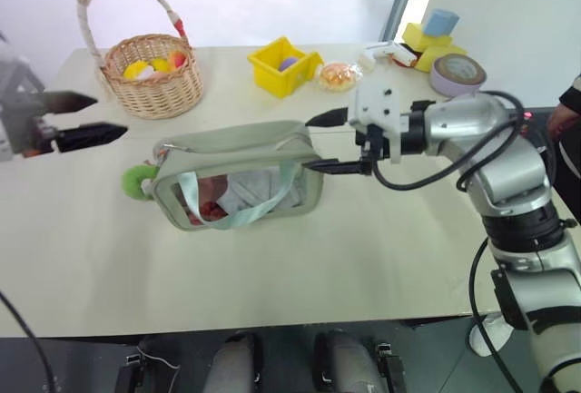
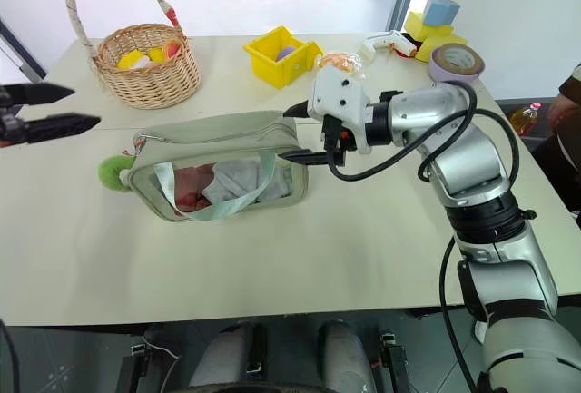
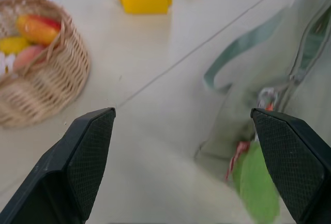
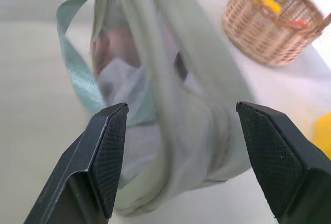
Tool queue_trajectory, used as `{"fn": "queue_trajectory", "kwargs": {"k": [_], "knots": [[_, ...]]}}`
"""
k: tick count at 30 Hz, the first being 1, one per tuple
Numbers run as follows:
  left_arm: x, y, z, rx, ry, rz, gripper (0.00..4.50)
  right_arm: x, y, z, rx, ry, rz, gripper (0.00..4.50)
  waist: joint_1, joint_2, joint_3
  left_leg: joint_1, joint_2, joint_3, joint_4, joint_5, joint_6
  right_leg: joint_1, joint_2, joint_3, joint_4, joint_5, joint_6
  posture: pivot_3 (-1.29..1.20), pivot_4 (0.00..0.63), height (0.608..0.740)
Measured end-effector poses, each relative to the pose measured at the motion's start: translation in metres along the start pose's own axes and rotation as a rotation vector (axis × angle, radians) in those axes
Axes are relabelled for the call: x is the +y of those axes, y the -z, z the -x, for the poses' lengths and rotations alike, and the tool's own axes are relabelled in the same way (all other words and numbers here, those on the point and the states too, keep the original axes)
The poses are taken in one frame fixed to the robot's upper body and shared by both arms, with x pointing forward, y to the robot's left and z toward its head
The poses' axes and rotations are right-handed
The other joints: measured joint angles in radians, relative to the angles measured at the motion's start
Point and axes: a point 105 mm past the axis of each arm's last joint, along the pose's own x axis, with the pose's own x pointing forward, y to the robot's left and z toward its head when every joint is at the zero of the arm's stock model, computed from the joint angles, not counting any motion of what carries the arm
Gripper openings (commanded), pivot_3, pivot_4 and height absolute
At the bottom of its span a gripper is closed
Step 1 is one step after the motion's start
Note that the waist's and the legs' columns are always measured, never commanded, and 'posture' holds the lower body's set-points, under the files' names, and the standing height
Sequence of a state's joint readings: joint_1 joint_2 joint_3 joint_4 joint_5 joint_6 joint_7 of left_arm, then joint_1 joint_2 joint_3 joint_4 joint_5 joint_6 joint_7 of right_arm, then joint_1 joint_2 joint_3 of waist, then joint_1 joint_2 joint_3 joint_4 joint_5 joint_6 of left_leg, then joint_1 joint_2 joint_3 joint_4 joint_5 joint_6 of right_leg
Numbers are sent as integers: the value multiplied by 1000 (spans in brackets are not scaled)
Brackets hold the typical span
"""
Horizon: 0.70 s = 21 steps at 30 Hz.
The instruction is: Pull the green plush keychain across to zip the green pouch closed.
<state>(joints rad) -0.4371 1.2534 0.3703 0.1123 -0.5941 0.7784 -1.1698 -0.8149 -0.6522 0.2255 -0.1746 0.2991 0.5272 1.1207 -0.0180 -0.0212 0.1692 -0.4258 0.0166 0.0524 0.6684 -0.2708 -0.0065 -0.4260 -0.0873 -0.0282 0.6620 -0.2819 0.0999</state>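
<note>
Currently, both jaws are standing open, gripping nothing: the right gripper [image 1: 325, 142] is straddling the green pouch's [image 1: 238, 175] right end, the left gripper [image 1: 83, 118] is hovering apart. The green plush keychain [image 1: 139, 181] is hanging at the pouch's left end on the table [image 1: 300, 266].

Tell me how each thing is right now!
green pouch: standing on the table, looks unzipped, strap hanging over its clear front.
green plush keychain: dangling at the pouch's left end.
left end effector: open, empty, off to the pouch's left.
right end effector: open, fingers on either side of the pouch's right end.
wicker basket: upright, toys inside.
yellow bin: upright, something small inside.
</note>
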Motion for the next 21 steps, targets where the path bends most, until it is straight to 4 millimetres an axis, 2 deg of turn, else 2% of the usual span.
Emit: {"fn": "queue_trajectory", "kwargs": {"k": [3, 5, 8, 11, 14, 17, 21], "knots": [[-9, 16, -1, 48, 32, 14, 4500, 6, 0, -12, -30, -20, -19, 2589, 2, 0, 0, 0, 0, 0, 0, 0, 0, 0, 0, 0, 0, 0, 0, 0, 150, 739], [-14, 18, -2, 51, 41, 15, 4500, 7, 0, -15, -38, -25, -15, 1672, 6, 0, 0, 0, 0, -1, 0, 0, 0, 0, 0, 0, 0, 0, 0, 0, 150, 739], [-26, 23, -7, 44, 69, 23, 4500, 8, -2, -17, -49, -26, -17, 62, 5, 0, 0, 0, 0, -1, 0, 0, 0, 0, -1, 0, 0, 0, 0, 0, 150, 739], [-37, 31, -13, 48, 103, 51, 4500, 8, -2, -19, -51, -29, -19, 22, 3, 0, 0, 0, 0, -1, 0, 0, 0, 0, 0, 0, 0, 0, 0, 0, 150, 739], [-47, 30, -18, 45, 132, 56, 4500, 8, -2, -19, -51, -29, -19, 22, 3, 0, 0, 0, 0, -1, 0, 0, 0, 0, -1, 0, 0, 0, 0, 0, 150, 739], [-52, 34, -20, 55, 138, 54, 3669, 9, -2, -19, -49, -30, -18, 0, 3, 0, 0, 0, 0, -1, 0, 0, 0, 0, -1, 0, 0, 0, 0, 0, 150, 739], [-46, 38, -20, 53, 104, 63, 1824, 8, -1, -20, -45, -23, -15, 0, 3, 0, 0, 0, 0, -1, 0, 0, 0, 0, -1, 0, 0, 0, 0, 0, 150, 739]]}}
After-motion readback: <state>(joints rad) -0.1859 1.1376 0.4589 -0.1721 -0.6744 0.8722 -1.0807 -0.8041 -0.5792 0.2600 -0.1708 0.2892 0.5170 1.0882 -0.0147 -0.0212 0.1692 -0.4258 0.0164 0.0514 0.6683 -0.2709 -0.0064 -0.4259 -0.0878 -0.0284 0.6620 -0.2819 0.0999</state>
